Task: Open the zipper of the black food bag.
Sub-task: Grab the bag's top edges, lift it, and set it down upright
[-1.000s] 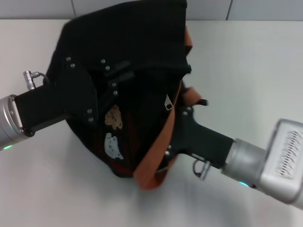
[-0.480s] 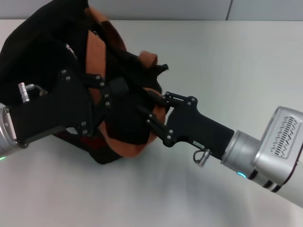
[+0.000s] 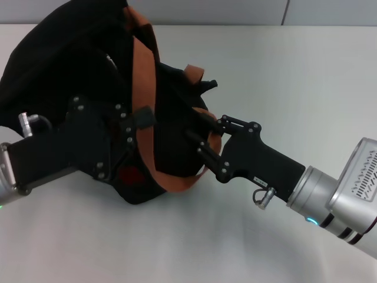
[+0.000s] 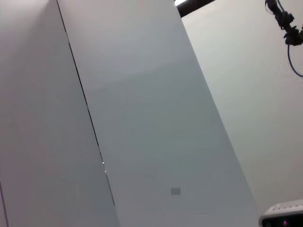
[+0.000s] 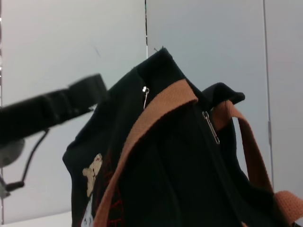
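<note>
bag (image 3: 65,76) sits tipped on the table (image 3: 306,76) at my left, where my left gripper (image 3: 126,127) presses into its side, though i cannot tell how its fingers stand. from the right, my right gripper (image 3: 203,141) reaches in among the orange strap (image 3: 141,88), its fingers hidden too. in the right wrist view two silver pulls show, and i judge the zipper (image 5: 210,127) still closed, the pull still to do.

No text, label, brand or number can be read anywhere in these views.
</note>
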`<state>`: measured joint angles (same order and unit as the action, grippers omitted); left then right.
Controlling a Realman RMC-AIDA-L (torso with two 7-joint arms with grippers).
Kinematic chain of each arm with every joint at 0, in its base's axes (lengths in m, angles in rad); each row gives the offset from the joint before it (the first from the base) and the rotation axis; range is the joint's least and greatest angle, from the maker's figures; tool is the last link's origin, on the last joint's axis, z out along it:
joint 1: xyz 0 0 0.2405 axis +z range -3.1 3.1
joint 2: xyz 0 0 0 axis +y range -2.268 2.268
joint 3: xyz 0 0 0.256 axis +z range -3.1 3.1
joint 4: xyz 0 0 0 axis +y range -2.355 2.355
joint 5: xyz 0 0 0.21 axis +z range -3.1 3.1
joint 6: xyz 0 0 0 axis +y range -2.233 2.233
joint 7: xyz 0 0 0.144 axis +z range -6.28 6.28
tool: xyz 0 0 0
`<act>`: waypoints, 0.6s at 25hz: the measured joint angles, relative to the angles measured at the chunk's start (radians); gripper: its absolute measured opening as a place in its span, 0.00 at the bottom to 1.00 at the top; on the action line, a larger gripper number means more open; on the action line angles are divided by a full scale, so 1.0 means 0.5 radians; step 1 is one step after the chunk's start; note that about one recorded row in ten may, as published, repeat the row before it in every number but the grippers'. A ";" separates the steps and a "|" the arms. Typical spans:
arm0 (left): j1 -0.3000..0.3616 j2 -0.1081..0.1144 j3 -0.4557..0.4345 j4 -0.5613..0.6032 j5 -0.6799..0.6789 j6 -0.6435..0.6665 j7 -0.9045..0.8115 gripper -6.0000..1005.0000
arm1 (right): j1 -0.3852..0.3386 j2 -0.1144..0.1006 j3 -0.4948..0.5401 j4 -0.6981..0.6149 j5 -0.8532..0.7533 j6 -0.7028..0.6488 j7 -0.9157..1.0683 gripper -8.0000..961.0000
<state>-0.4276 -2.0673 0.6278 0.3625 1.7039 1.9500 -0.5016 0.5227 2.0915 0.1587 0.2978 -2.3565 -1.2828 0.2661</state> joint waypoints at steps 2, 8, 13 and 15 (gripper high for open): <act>0.016 0.002 -0.003 0.002 -0.010 0.053 0.000 0.02 | -0.007 0.000 0.001 -0.007 0.000 0.005 0.006 0.43; 0.108 0.004 -0.023 0.002 -0.291 0.107 -0.039 0.05 | -0.011 0.002 0.002 -0.028 0.001 0.011 0.053 0.43; 0.185 0.004 -0.057 0.051 -0.558 0.083 -0.238 0.07 | -0.011 0.002 0.002 -0.031 0.001 0.012 0.054 0.43; 0.191 0.008 -0.077 0.077 -0.585 0.068 -0.318 0.07 | -0.011 0.002 0.002 -0.031 0.001 0.013 0.054 0.43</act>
<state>-0.3319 -2.0635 0.5890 0.4012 1.4114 1.9837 -0.6605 0.5170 2.0923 0.1596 0.2822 -2.3561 -1.2764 0.2930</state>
